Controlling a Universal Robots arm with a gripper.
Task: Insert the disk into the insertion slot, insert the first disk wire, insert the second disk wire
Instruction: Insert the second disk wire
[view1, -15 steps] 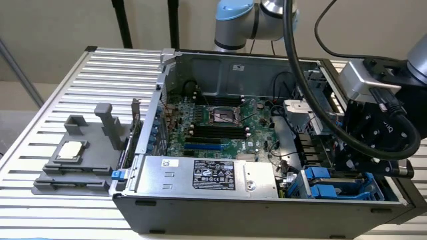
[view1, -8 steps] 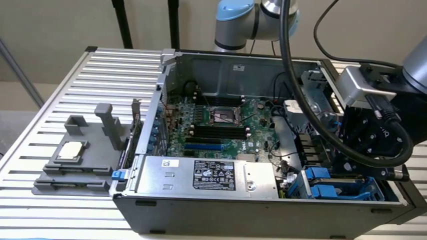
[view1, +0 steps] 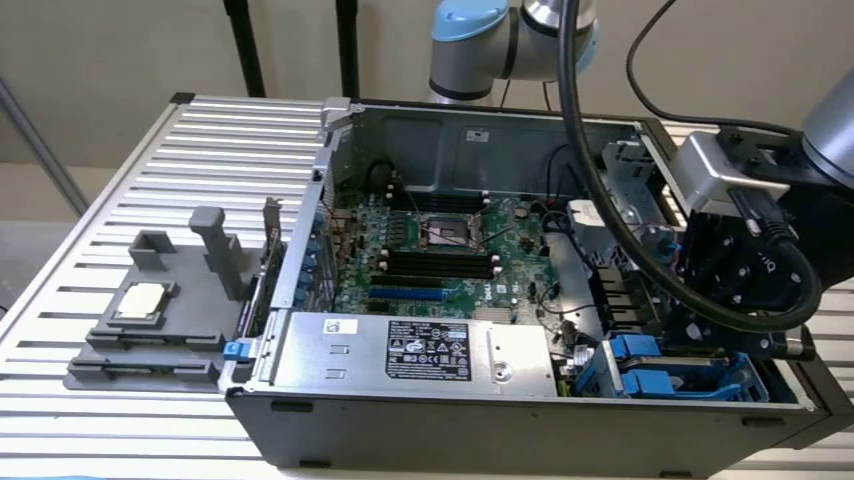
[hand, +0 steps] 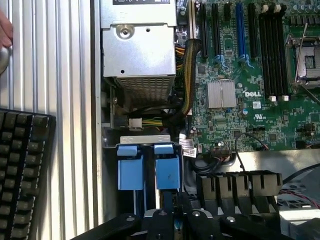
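A: The slatted worktop (view1: 120, 420) carries an open PC case (view1: 534, 420). Where's the disk (hand: 167, 172)?

B: Sitting in the slot (hand: 131, 172); gripper (hand: 167, 220) just above, grip unclear. Wires look unplugged.

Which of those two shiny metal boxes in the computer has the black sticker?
The long silver box along the case's front edge carries the black label. The disk by the gripper wears bright blue plastic instead.

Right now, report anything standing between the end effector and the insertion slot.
Nothing visible does. The end effector sits right over the insertion slot and its blue tabs. The yellow-and-black cable bundle lies beyond the slot, beside the silver box.
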